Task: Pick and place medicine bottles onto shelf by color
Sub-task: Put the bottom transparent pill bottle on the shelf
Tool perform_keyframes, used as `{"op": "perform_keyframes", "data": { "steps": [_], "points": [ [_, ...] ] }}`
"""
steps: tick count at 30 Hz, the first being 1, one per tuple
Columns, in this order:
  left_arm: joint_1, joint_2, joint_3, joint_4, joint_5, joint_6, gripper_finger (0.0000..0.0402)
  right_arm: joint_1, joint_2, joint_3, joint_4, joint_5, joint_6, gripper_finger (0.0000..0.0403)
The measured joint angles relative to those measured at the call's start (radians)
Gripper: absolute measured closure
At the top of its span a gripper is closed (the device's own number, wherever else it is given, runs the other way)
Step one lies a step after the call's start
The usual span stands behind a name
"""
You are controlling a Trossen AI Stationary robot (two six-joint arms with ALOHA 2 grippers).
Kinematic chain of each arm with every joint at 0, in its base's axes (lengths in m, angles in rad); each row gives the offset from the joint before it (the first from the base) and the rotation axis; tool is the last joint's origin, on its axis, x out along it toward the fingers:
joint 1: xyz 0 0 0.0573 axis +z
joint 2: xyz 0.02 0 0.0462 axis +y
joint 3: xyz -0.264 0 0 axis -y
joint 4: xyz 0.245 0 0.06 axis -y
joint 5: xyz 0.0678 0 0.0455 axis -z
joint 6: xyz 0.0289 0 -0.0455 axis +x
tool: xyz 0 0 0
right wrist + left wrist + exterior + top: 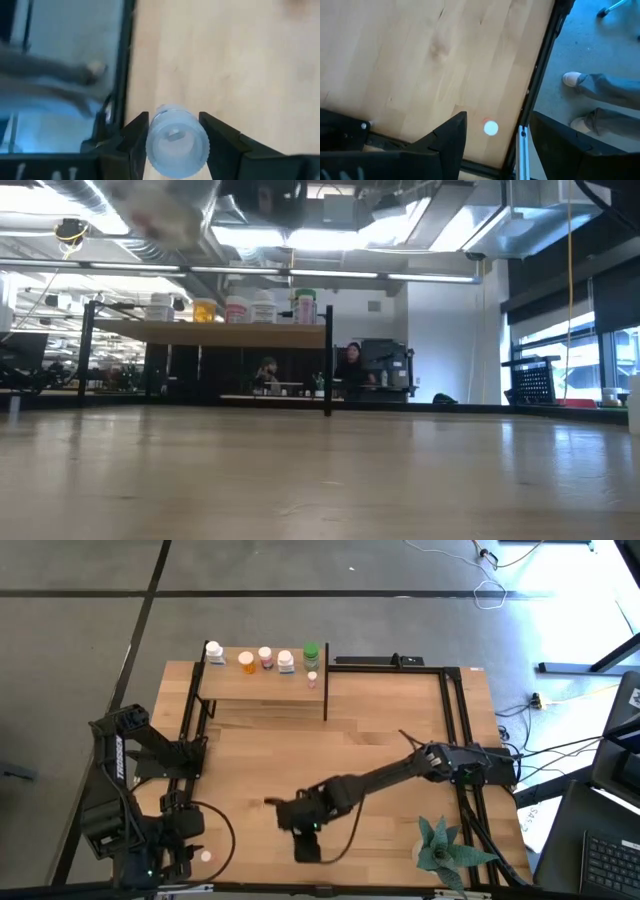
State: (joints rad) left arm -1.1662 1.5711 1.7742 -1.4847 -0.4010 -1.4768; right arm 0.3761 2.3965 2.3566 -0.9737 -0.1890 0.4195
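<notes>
From above I counted six medicine bottles (265, 659) already standing on the shelf (262, 686), at the far side of the table (380, 755): a white one at the left end, then an orange one, a pink one, another white one, the larger green bottle (311, 653), and a small pink one just beside it. The row did not look ordered by color, but I judged that more than half of the work was done.

The right gripper (174, 131) was over the near middle of the table, and its two fingers were closed around a clear bottle (177, 141) with a white cap; this bottle was lifted between them, not yet on the shelf. The left gripper (492, 131) hung over the near left corner of the table with its fingers spread apart and holding nothing. Directly below it one small pink bottle (206, 857) with a white cap stood on the wood, close to the table edge.

So at least two bottles remained, as far as I could see: the clear one in the right gripper and the pink one under the left. I did not find other bottles on the table.
</notes>
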Motion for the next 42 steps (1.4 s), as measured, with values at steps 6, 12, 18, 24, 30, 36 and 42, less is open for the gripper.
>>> {"op": "perform_keyframes", "data": {
  "steps": [6,12,18,24,30,36,42],
  "points": [
    [-0.018,0.0,0.0,-0.001,-0.077,0.022,0.0193,-0.053,-0.091,-0.001,-0.004,0.136,0.1,0.0244],
    [-0.008,0.0,0.0,-0.058,-0.223,0.023,0.0193,-0.123,-0.191,-0.001,0.002,0.21,0.123,0.0244],
    [0.098,0.0,0.0,-0.087,-0.32,0.02,0.0193,-0.226,-0.268,0.0,-0.017,0.218,0.03,0.0244],
    [0.248,0.0,0.0,-0.087,-0.342,0.067,0.0193,-0.348,-0.305,0.0,-0.053,0.149,-0.088,0.0244],
    [0.37,0.0,0.0,-0.087,-0.341,0.113,0.0193,-0.469,-0.302,0.0,-0.058,0.066,-0.157,0.0244],
    [0.429,0.0,0.0,-0.087,-0.34,0.183,0.0193,-0.567,-0.296,-0.001,-0.055,0.156,-0.17,0.0244],
    [0.462,-0.001,0.0,-0.087,-0.383,0.226,0.0193,-0.611,-0.291,-0.033,-0.037,0.18,-0.185,0.0244]
  ]
}}
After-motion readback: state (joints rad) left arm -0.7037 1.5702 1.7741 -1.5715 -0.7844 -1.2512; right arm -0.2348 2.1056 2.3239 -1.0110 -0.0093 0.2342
